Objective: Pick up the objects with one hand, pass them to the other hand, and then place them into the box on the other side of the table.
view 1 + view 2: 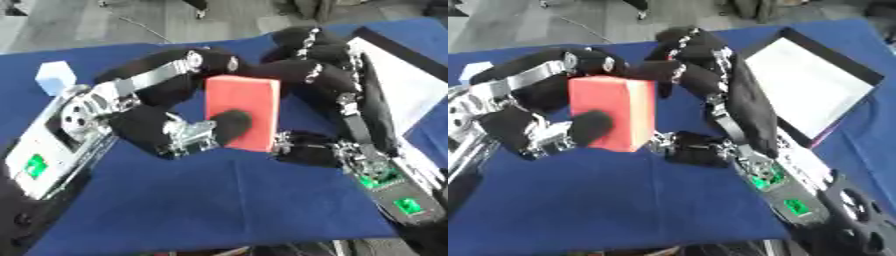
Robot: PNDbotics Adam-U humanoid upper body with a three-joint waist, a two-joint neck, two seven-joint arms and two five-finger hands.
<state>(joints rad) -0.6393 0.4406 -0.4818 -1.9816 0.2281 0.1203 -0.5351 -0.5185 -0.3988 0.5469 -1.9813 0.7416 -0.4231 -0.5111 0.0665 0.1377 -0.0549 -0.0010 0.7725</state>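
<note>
A red rectangular block [249, 97] stands upright above the middle of the blue table, held between both hands. My left hand [144, 125] comes in from the left; its thumb [229, 125] lies across the block's front face and its fingers [175, 67] arch over behind the top edge. My right hand [745, 107] reaches in from the right, with fingers [677, 70] curled at the block's upper right corner and its thumb [689, 149] against the lower right edge. The box [859, 70], black-rimmed with a white inside, lies on the right side.
A small pale blue cube [54, 76] sits near the far left of the blue tablecloth [227, 200]. Grey floor shows beyond the far edge. The cloth in front of the hands is bare.
</note>
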